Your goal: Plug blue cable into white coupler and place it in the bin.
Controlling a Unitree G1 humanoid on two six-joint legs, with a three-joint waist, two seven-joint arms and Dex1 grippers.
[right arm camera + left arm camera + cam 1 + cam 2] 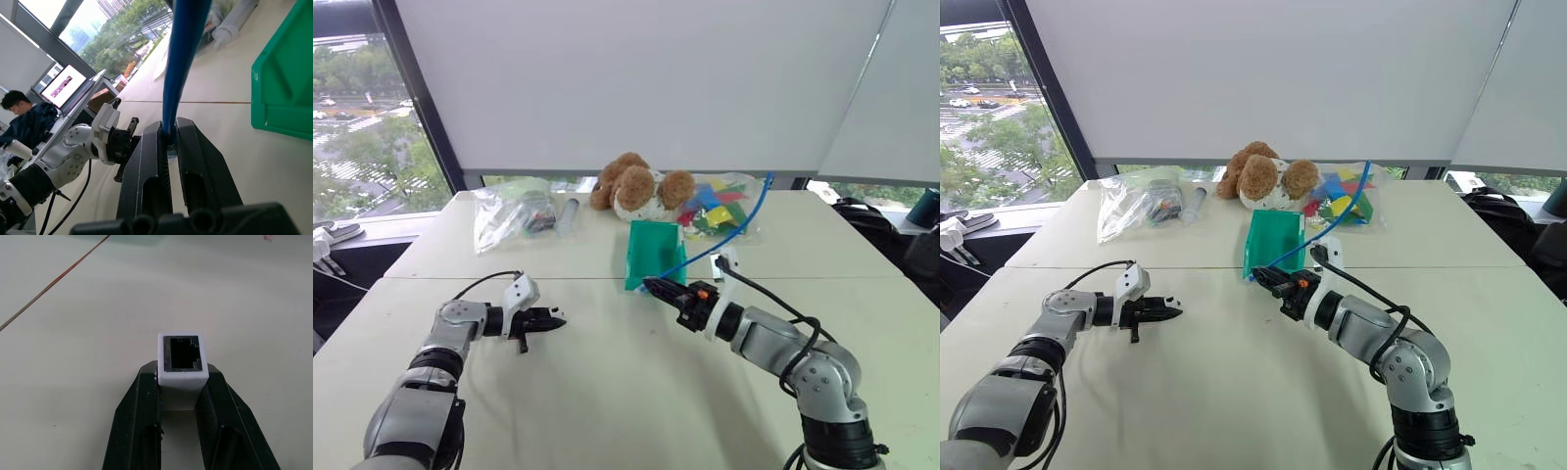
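My left gripper point(182, 382) is shut on the white coupler point(183, 363), a small white block whose dark socket faces up toward the wrist camera. It hovers low over the table at the left point(546, 319). My right gripper point(656, 287) is shut on the blue cable point(744, 227) near its end, with the black fingers point(146, 161) pressed on both sides of the cord point(183, 58). The cable rises behind it and arcs toward the back right. The two grippers point at each other with a gap between them. The teal-green bin point(651, 255) stands just behind the right gripper.
A brown teddy bear point(636, 186) sits at the table's far edge. Beside it are a clear bag point(509, 211), a grey tube point(568, 213) and a bag of coloured pieces point(720, 208). A person point(19, 112) sits at a laptop point(66, 83) off to the left.
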